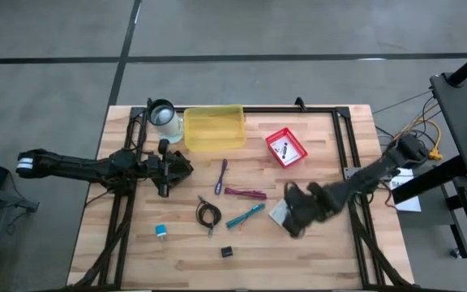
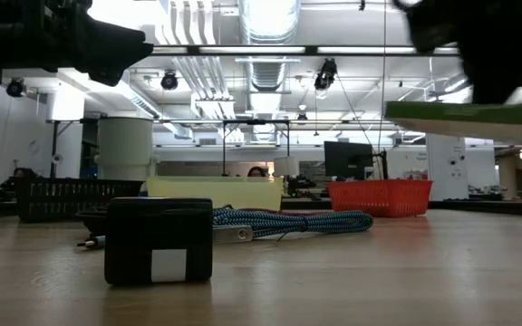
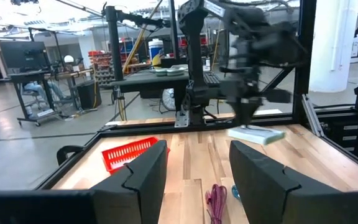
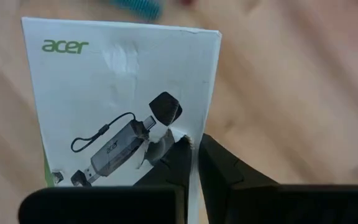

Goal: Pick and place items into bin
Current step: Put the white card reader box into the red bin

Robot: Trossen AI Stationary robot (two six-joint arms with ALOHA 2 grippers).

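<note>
My right gripper hangs over the table's right half, shut on a white printed card box marked "acer". On the wood to its left lie a teal bundled cable, a maroon strip, a purple pen, a black coiled cable, a blue-white piece and a small black cube. The yellow bin stands at the far edge. My left gripper is open above the table's left half, touching nothing. A second card lies in the red basket. My right gripper holds the white box at one long edge, near a corner. The fingers come from above, pointing down, one over the printed face and one just past the edge. The box is lifted clear of the table and lies about level.
A red basket sits right of the yellow bin and a white cup left of it. Dark frame rails run along the table's sides. Bare wood stretches along the near edge.
</note>
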